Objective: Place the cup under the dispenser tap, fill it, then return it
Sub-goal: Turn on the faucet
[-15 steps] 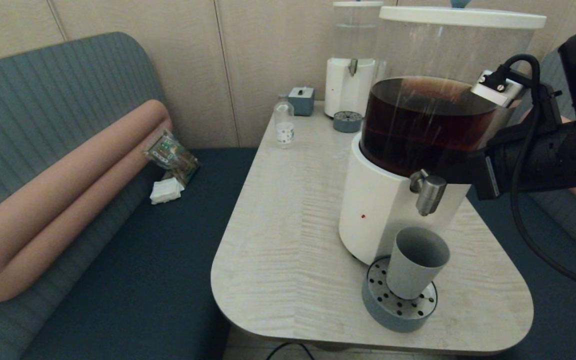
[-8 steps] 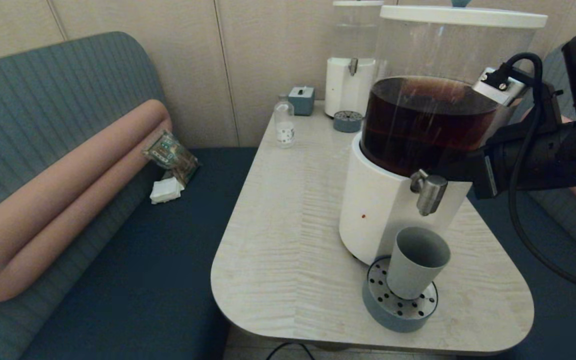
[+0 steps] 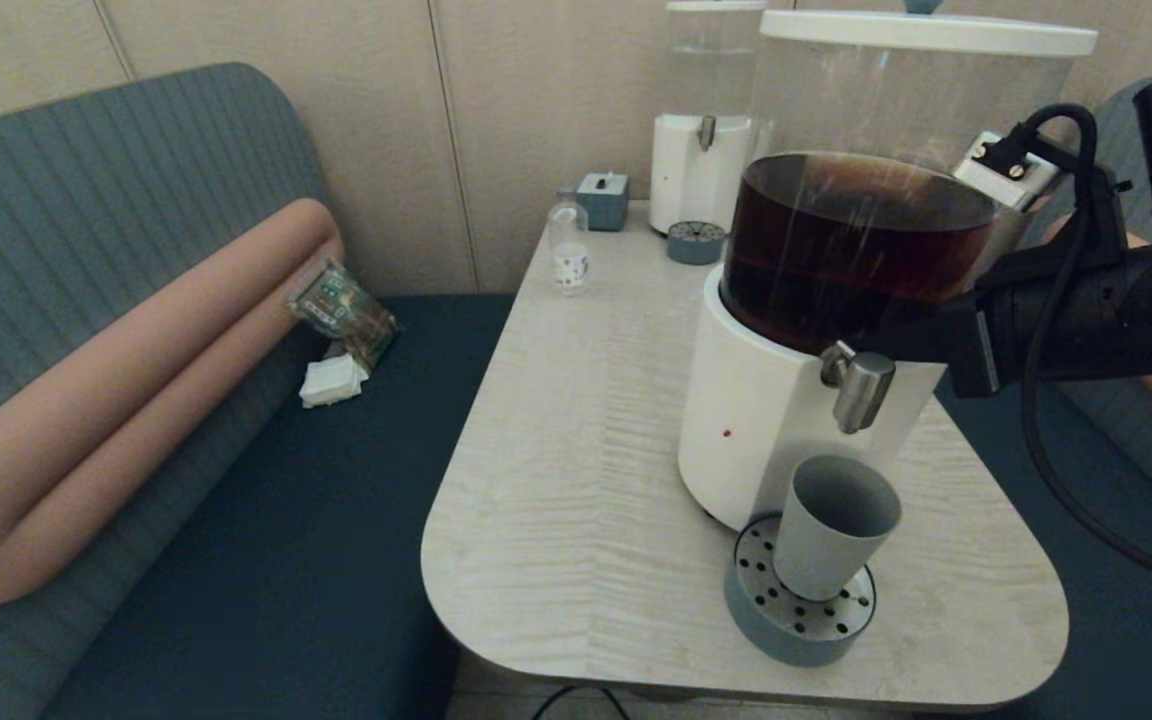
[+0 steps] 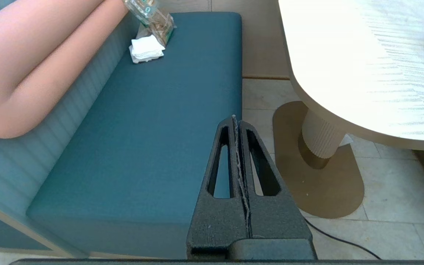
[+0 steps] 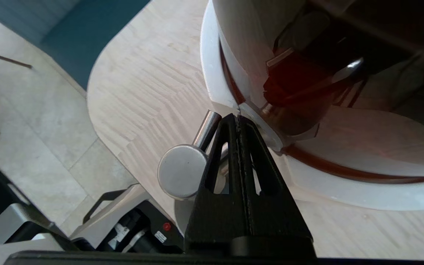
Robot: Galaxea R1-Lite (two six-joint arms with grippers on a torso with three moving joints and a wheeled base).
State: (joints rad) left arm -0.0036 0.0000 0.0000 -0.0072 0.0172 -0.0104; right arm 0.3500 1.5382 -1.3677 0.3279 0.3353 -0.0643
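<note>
The cup stands on the drip tray on the table, under the dispenser tap, unmoved since a second ago. The right claw, fingers pressed together, reaches in level from the right beside the tap, its wrist slightly shifted. The left claw, also closed and empty, hangs parked over the seat.

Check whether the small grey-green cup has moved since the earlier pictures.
No. The small grey-green cup sits on the same spot of the round perforated drip tray, below the brushed-metal tap.
</note>
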